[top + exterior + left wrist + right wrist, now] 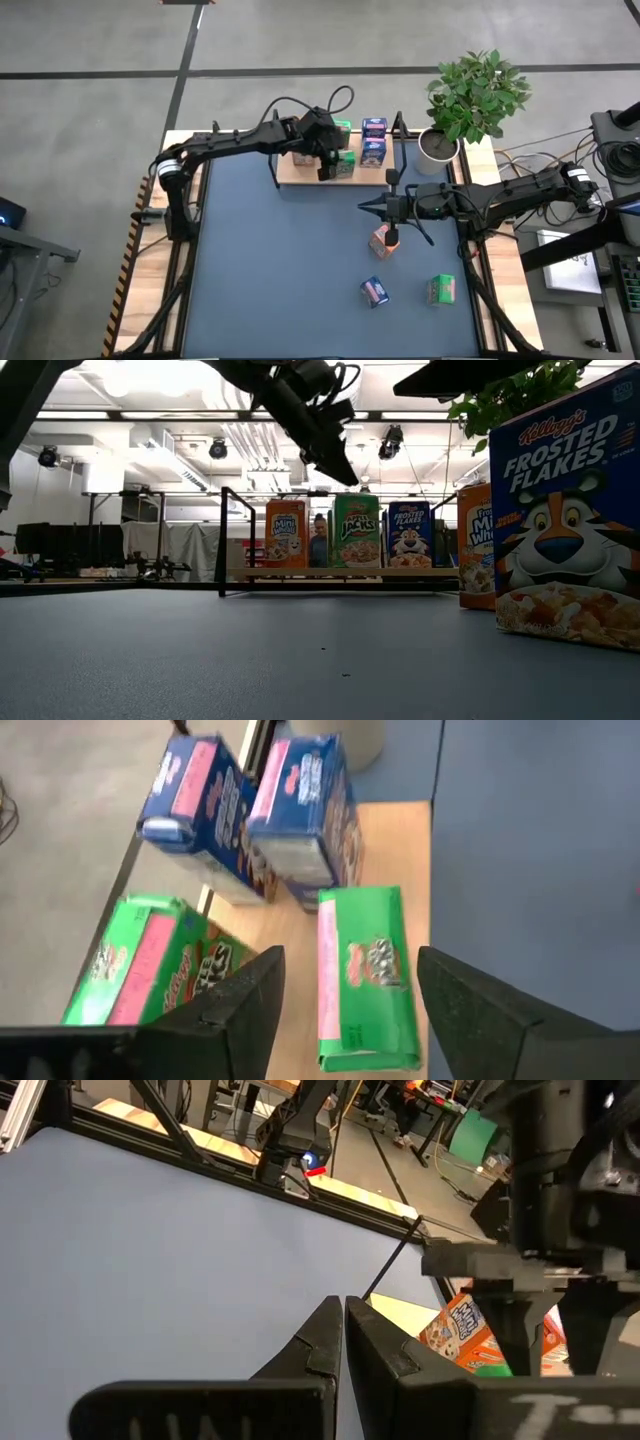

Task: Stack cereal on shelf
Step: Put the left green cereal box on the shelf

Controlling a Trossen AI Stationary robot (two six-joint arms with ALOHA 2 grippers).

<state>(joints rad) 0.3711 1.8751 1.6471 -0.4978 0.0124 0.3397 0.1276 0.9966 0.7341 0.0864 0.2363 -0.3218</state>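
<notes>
The light-wood shelf [300, 176] with black posts stands at the table's far edge. On it stand an orange cereal box [286, 535], two green boxes [365, 980] [150, 965] and two blue boxes [190, 800] [300, 810]. My left gripper [345, 990] hangs open just above the nearer green box [346, 165], one finger on each side, apart from it. My right gripper [343, 1315] is shut and hovers over mid-table [365, 207], touching nothing. An orange box [383, 240], a blue box [375, 291] and a green box [441, 289] rest on the table.
A potted plant [470, 100] stands at the table's far right corner beside the shelf. The shelf's black posts [222, 540] rise at its ends. The blue box [565, 510] stands close to the low camera. Open blue table surface [270, 270] lies on the left and near side.
</notes>
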